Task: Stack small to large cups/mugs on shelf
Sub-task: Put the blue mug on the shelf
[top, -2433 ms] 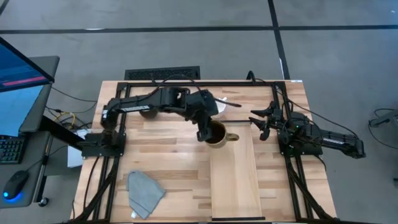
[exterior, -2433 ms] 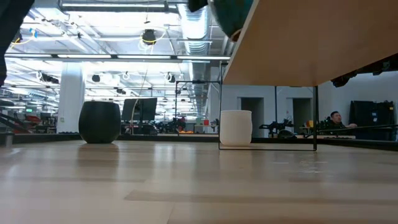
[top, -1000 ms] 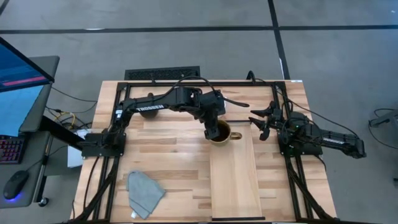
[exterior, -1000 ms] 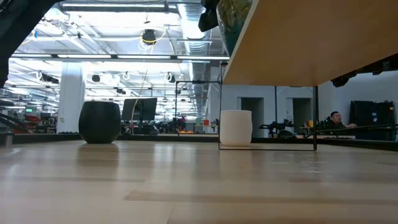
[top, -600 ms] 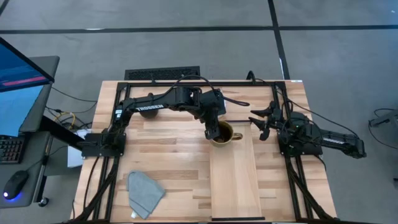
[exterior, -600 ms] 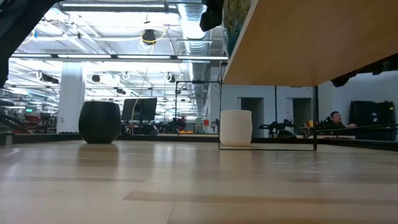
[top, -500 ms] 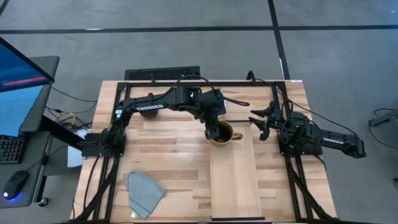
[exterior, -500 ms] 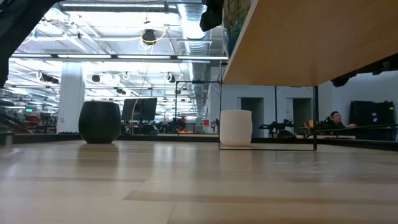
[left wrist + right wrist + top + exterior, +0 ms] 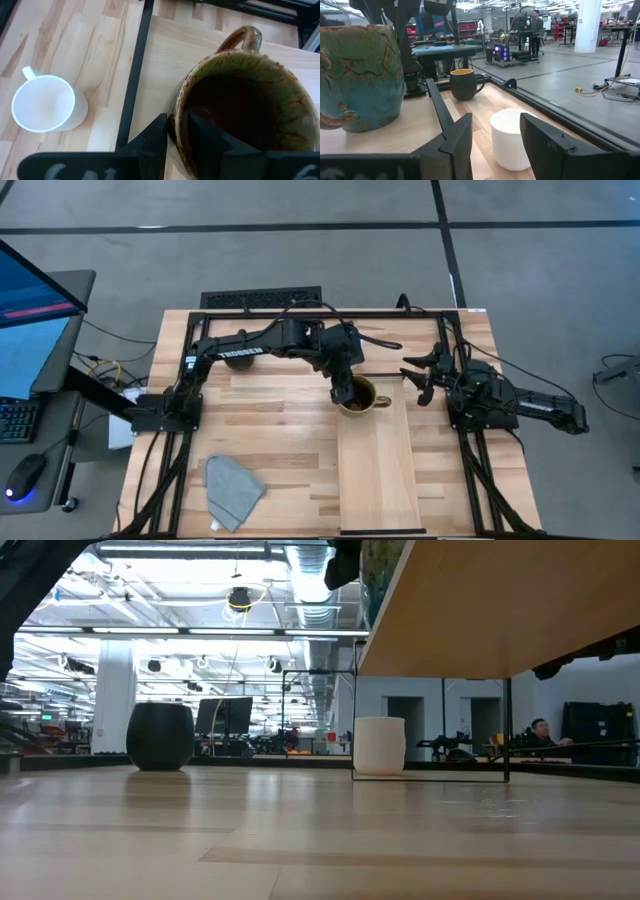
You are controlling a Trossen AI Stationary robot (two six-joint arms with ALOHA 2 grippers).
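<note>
Mug with the glossy brown-green glaze (image 9: 358, 394) sits at the far end of the pale wooden shelf board (image 9: 377, 470), its handle pointing toward the right arm. From the table's centre that puts it at about one o'clock. The left gripper (image 9: 341, 388) is right over it, one dark finger (image 9: 197, 131) inside the bowl and the other outside, straddling the rim at the mug's nine o'clock side. The fingers sit very close to the wall, but I cannot tell whether they are pinching it or have let go.

The small white mug (image 9: 46, 104) stands on the striped tabletop just beyond the black frame bar (image 9: 134, 80), near the far edge of the table, at roughly twelve o'clock. In the right wrist view it shows as a plain white cylinder (image 9: 512, 138), with the yellow-lined dark mug (image 9: 464, 83) farther along the back edge, toward eleven o'clock.

The right gripper (image 9: 418, 374) waits at about two o'clock, off the shelf's corner, its fingers spread apart and holding nothing.

A grey-blue cloth (image 9: 232, 489) lies crumpled at seven o'clock, well apart from everything else.
</note>
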